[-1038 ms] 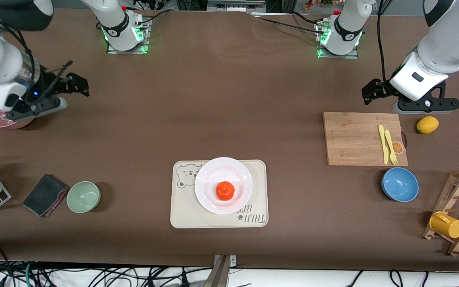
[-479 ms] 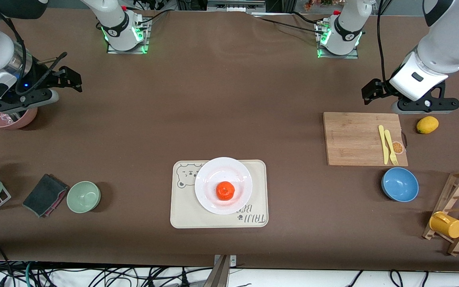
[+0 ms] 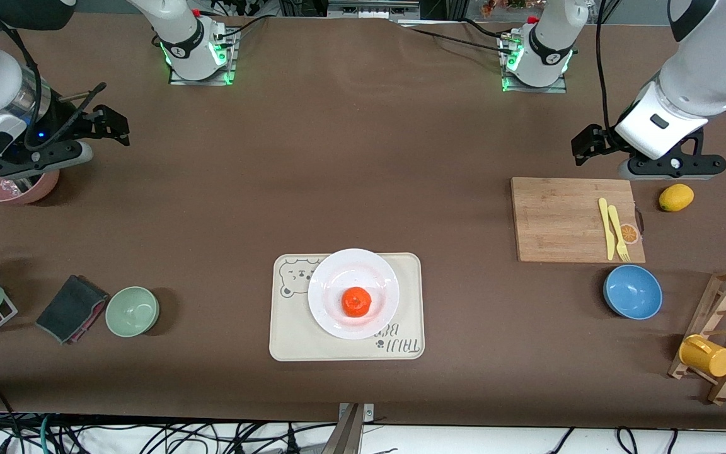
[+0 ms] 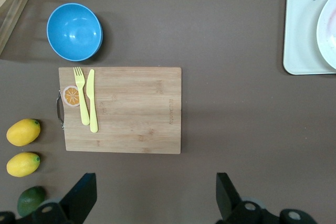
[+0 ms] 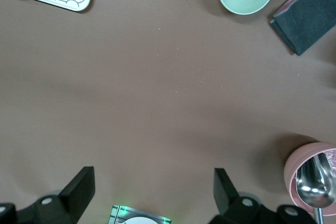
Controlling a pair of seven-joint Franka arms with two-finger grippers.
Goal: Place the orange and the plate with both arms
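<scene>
The orange (image 3: 357, 301) lies on the white plate (image 3: 338, 271). The plate rests on a cream bear-printed tray (image 3: 287, 337), on the part of the table near the front camera. My left gripper (image 3: 672, 169) hangs open and empty over the bare table beside the cutting board (image 3: 558, 217); in the left wrist view (image 4: 152, 203) its fingers stand wide apart. My right gripper (image 3: 35, 162) hangs open and empty over the bare table beside the pink bowl (image 3: 7, 188) at the right arm's end; it also shows in the right wrist view (image 5: 152, 198). The plate's rim shows at the edge of the left wrist view (image 4: 328, 30).
The cutting board holds a yellow knife and fork (image 3: 612, 236). A lemon (image 3: 675, 197) lies beside it, and a blue bowl (image 3: 633, 291) and a wooden rack with a yellow cup (image 3: 706, 355) sit nearer the camera. A green bowl (image 3: 132, 311) and a dark cloth (image 3: 72, 308) lie toward the right arm's end.
My right gripper drew back toward the right arm's end of the table and uncovered more of the pink bowl, then stayed still. My left arm barely moved.
</scene>
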